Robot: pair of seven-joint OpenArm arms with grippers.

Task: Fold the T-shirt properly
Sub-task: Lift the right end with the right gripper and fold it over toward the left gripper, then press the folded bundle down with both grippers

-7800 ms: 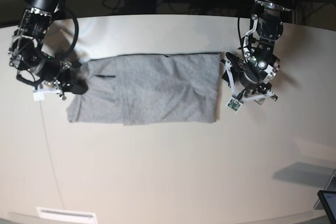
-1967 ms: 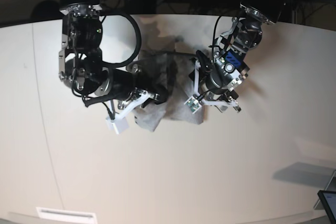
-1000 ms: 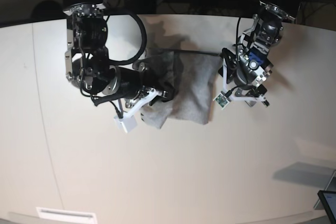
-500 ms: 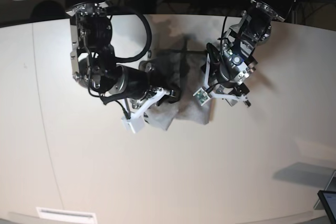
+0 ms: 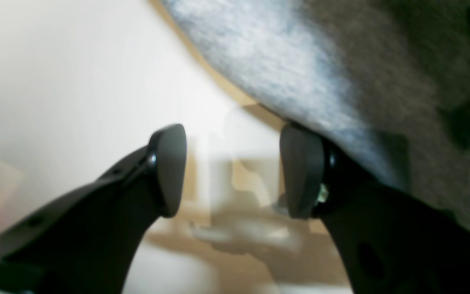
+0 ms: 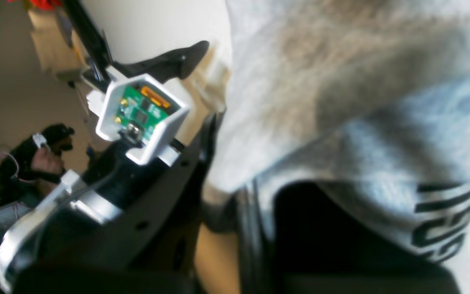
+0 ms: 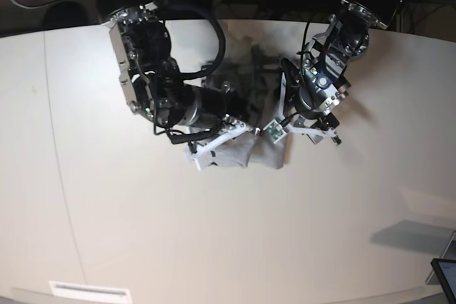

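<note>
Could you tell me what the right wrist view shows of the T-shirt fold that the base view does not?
Only the right wrist view shows the black block lettering on a turned-over part of the T-shirt, and the left arm's camera board close up. Only the base view shows both arms over the bunched shirt on the white table, with the right gripper and left gripper near each other. Both show the grey fabric gathered between the two arms.
</note>
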